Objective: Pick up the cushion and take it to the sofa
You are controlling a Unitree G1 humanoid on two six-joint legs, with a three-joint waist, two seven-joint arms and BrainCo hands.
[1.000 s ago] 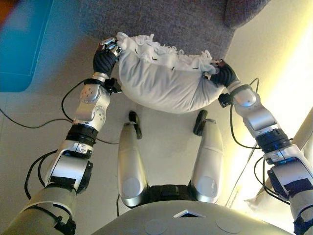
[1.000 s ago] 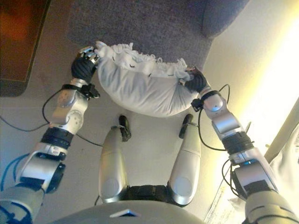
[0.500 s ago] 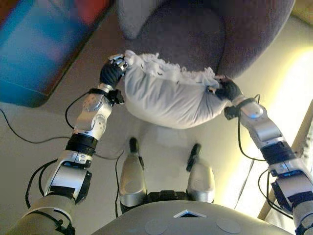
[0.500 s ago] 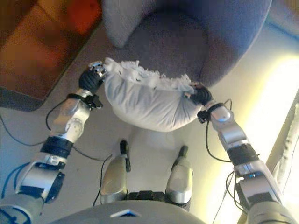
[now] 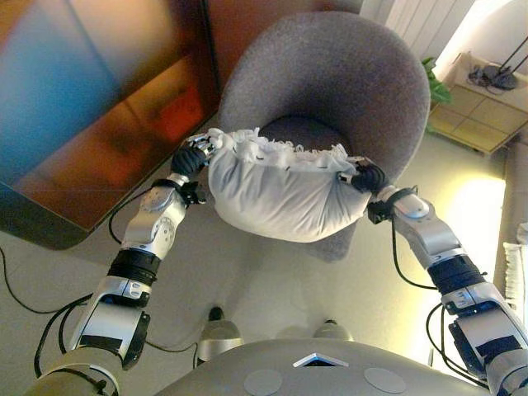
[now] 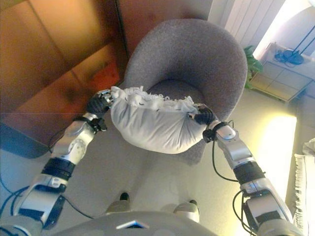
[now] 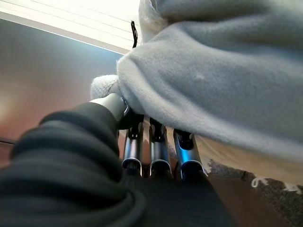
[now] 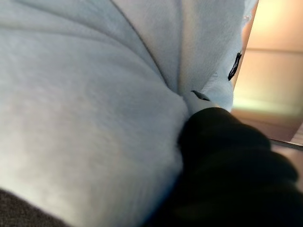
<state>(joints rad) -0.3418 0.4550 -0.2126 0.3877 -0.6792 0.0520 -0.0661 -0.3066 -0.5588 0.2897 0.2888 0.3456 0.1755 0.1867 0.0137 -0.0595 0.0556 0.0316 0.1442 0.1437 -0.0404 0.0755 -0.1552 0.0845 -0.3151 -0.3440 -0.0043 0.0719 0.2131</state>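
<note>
While the white cushion (image 5: 285, 192) is hanging just before the grey armchair (image 5: 330, 78) at twelve o'clock, both hands are clutching it. The left hand (image 5: 191, 159) is gripping its nine o'clock end, the right hand (image 5: 368, 177) its three o'clock end.

The cushion (image 5: 280, 198) is a plump, pale grey-white pillow with a shaggy white fringe along its upper edge. It hangs in the air, stretched sideways and sagging in the middle, its ends bunched where it is held. It sits just in front of the seat of the sofa (image 5: 330, 74), a rounded grey upholstered tub chair with a curved back, standing on the pale floor.
</note>
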